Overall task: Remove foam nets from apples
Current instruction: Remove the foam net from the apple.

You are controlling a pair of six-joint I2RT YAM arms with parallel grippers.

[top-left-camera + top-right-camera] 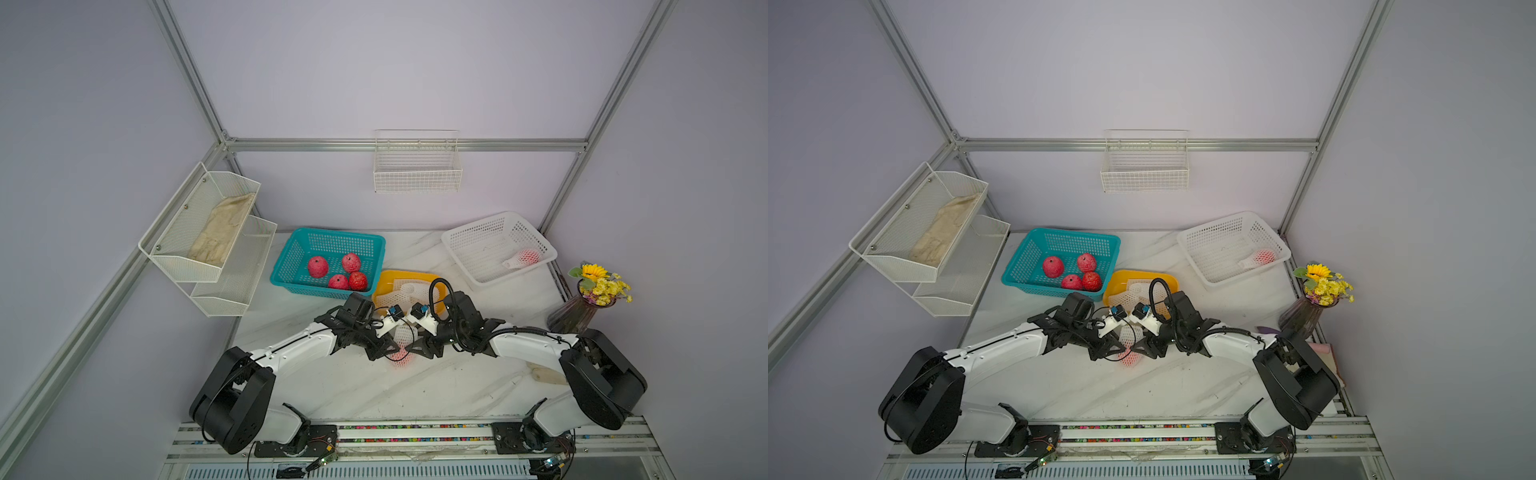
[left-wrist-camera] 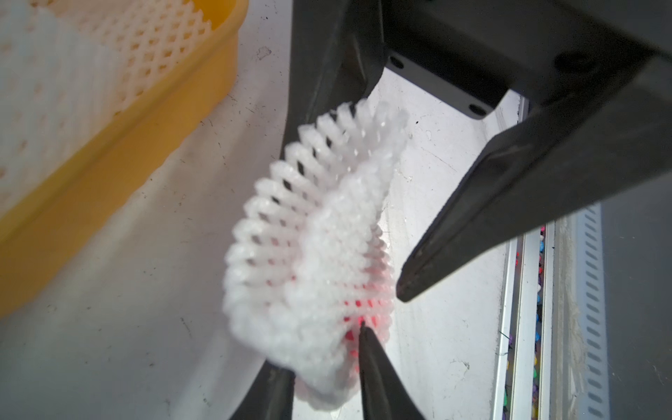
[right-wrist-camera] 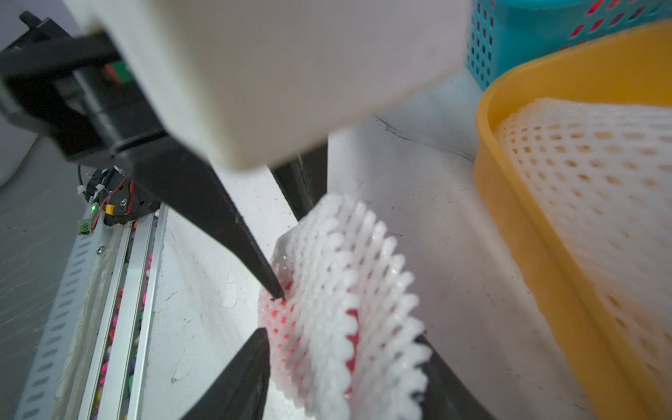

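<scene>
While right pincer (image 3: 343, 338) gapes — left pincer (image 2: 320, 349) nips foam net (image 2: 309, 236)

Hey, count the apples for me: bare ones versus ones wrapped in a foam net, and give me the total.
Bare apples, in the teal basket: 4
Netted apples, one in the white basket, one on the table: 2
Total: 6

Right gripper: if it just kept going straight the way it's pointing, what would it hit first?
Most likely the foam net around the apple, which sits between the open fingers of the right gripper.
</scene>
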